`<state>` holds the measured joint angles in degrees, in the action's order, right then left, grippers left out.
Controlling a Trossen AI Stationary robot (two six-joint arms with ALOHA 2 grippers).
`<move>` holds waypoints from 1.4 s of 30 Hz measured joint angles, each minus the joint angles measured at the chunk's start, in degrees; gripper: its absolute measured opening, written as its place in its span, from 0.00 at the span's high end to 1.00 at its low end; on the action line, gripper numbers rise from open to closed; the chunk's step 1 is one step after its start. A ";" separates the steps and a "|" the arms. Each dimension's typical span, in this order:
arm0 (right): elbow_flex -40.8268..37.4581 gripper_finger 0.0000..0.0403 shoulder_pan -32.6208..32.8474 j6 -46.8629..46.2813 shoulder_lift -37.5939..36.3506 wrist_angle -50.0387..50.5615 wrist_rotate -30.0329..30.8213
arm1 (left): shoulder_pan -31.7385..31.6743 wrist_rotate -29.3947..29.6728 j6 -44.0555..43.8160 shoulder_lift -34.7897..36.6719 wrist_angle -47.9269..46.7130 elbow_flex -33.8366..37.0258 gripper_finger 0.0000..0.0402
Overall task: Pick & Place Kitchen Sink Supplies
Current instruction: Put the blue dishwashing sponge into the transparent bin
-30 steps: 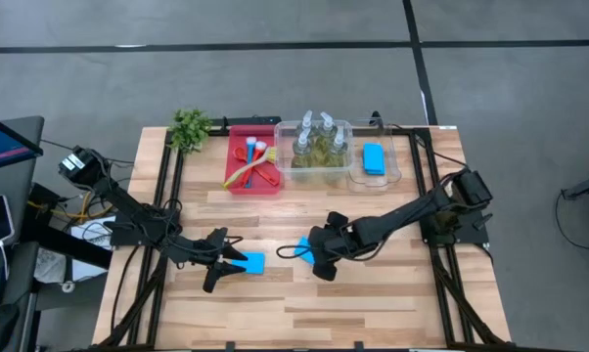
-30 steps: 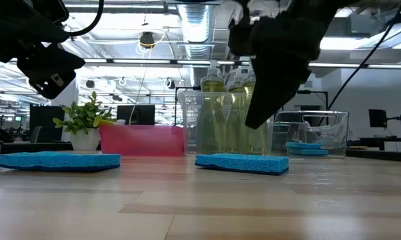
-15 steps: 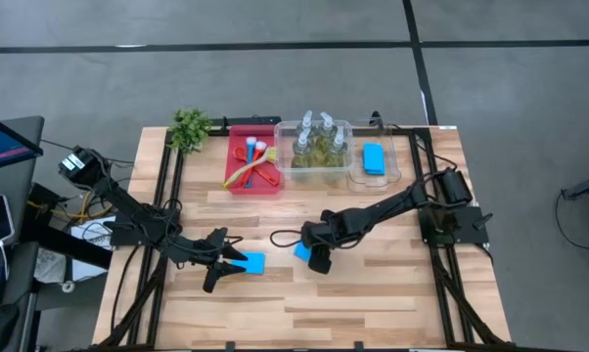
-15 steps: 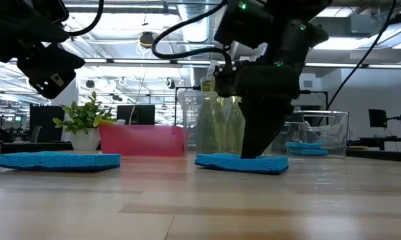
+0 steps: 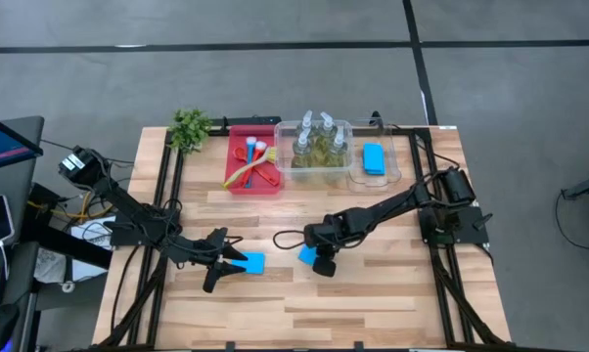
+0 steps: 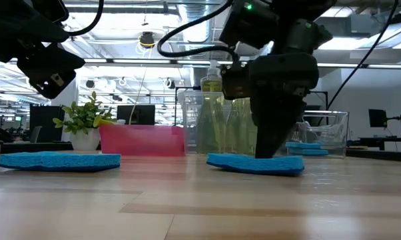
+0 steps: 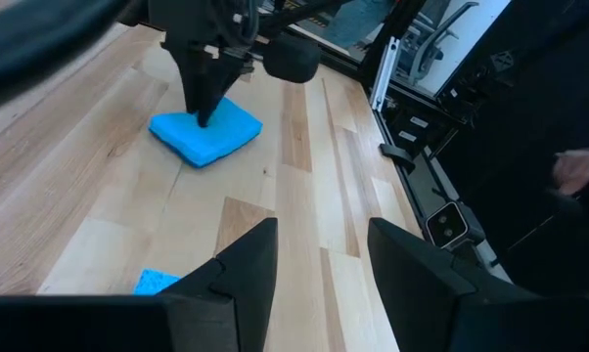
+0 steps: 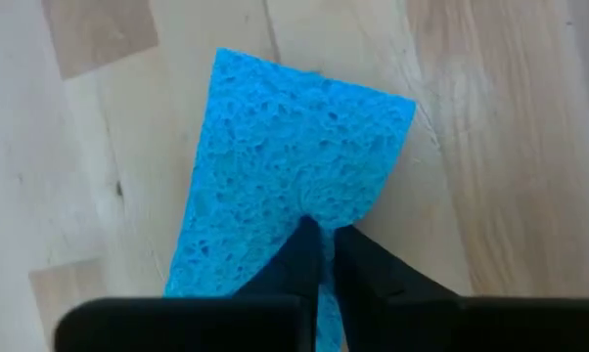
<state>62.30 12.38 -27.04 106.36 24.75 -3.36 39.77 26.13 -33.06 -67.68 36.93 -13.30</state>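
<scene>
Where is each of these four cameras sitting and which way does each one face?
High view: overhead, straight down on table; both arms show.
Low view: table height, looking level at right gripper on sponge.
Left wrist view: past left gripper toward right arm.
Right wrist view: down past pinched jaws onto sponge.
Shared: the right arm's sponge appears in every view.
</scene>
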 joint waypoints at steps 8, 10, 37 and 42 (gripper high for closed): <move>-0.44 0.98 2.20 -2.24 -14.68 8.72 8.29 | 0.00 0.00 0.24 0.00 -0.63 0.00 0.59; -0.33 0.99 2.83 -2.73 -19.45 11.41 10.15 | 0.00 0.04 0.24 0.00 -0.90 0.00 0.59; -0.11 1.00 0.21 -20.84 -57.53 31.74 41.83 | -1.54 20.93 3.55 0.00 -0.90 0.00 0.59; -0.11 1.00 -5.72 -26.90 -58.44 37.69 42.70 | -4.85 21.00 4.72 0.00 -0.90 0.00 0.59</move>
<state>62.19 6.66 -53.94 47.92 62.44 39.34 34.92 47.13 -28.34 -67.68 36.03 -13.30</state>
